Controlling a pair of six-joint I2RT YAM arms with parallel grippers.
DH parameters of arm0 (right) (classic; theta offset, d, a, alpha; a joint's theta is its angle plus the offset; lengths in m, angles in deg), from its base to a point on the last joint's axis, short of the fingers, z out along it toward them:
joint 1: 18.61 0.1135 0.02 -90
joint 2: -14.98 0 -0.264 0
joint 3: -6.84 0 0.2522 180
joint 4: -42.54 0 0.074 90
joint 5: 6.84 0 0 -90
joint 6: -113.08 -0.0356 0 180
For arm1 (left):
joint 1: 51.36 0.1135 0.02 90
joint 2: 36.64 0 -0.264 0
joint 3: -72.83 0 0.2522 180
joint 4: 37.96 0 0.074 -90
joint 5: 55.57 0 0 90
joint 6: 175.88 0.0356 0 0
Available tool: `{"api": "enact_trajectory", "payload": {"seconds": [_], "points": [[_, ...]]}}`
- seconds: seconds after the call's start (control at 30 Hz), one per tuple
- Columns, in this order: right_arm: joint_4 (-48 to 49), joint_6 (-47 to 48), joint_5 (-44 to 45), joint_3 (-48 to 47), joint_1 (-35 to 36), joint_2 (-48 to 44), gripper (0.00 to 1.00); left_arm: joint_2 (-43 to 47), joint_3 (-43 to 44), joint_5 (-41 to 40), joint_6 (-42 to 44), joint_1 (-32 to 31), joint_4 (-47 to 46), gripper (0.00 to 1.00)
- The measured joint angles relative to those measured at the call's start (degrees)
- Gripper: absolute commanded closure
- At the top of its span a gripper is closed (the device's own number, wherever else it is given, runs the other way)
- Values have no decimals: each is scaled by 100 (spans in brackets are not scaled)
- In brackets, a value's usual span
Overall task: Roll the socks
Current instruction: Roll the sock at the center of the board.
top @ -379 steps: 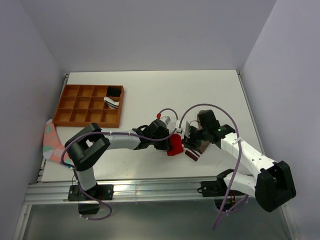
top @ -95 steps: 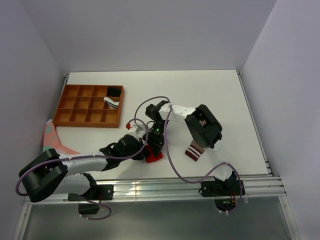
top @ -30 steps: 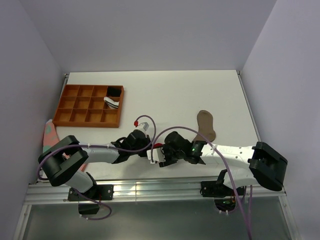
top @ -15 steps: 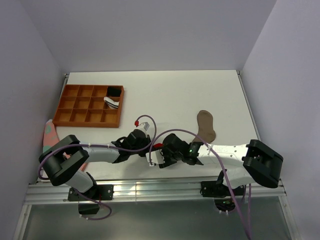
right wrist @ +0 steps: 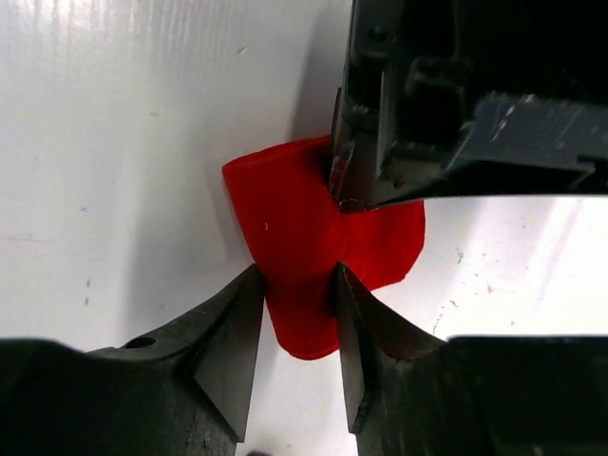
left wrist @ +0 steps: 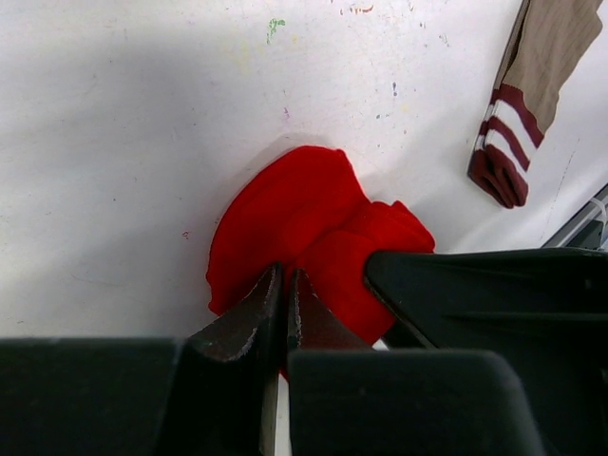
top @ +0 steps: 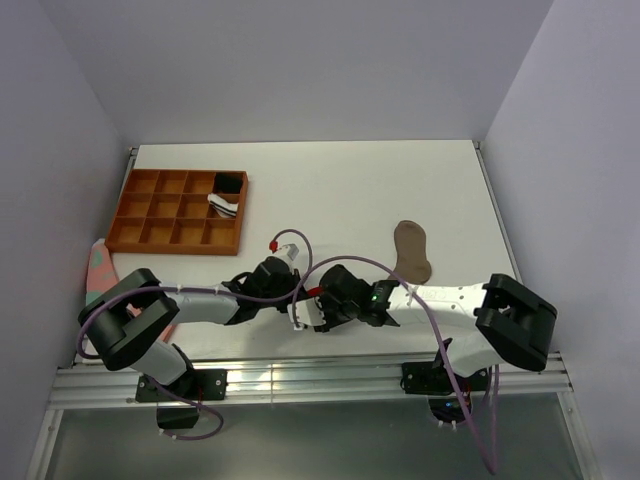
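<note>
**Item 1. Bright red fabric sock** [right wrist: 299, 237]. It lies bunched on the white desk [top: 330, 190], near the front edge, between the two arms. The top view gives only a sliver of red, because both pincers cover the rest. The wrist views show it as a crumpled, lobed heap lying flat on the desk.

**Item 2. Left pincer** [left wrist: 282, 282]. It is clenched, jaws a hairline apart, nipping a fold at the edge of the red sock. The right wrist view shows the same grip from the opposite side, with the tip pressing a crease into the fabric.

**Item 3. Right pincer** [right wrist: 297, 277]. Its fingers stand half-wide, one against each side of the sock's narrow lobe, and the fabric fills the gap, but it is still closing around the red sock and does not grip it yet. In the left wrist view only its black housing appears, just beside the left pincer.

**Item 4. Tan-brown sock with maroon-and-white striped cuff** [top: 412, 250]. It lies flat on the desk to the right of the red sock, apart from it, and neither pincer touches it. The top view shows the plain tan length, whose near end runs under the right arm. The left wrist view shows the striped cuff.

**Item 5. Orange-brown compartmented tray** [top: 165, 215]. It sits on the far left of the desk and appears in the top view only. A black item [top: 230, 183] sits in its far right cell, and a white-and-black item [top: 222, 205] in the cell below that.

**Item 6. Pink and mint-green fabric piece** [top: 98, 275]. It lies at the desk's left edge, near the tray's front corner, partly behind the left arm.
</note>
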Motion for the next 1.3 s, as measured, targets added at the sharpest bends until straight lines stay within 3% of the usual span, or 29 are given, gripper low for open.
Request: {"api": "enact_trajectory", "payload": {"seconds": [0.37,0.6,1.0,1.3], "points": [[-1624,-643,-409,-1399,-13,831,74,-76,96,308,63,190,133,98],[-2177,-975,-774,-1880,-195,1211,77,-63,138,330,-157,251,278,94],[-2999,-734,-2452,-2756,-1084,2044,80,313,22,-13,-570,417,743,90],[-3779,-136,-3187,-3447,-1325,2758,81,439,-109,-201,-761,527,745,86]]}}
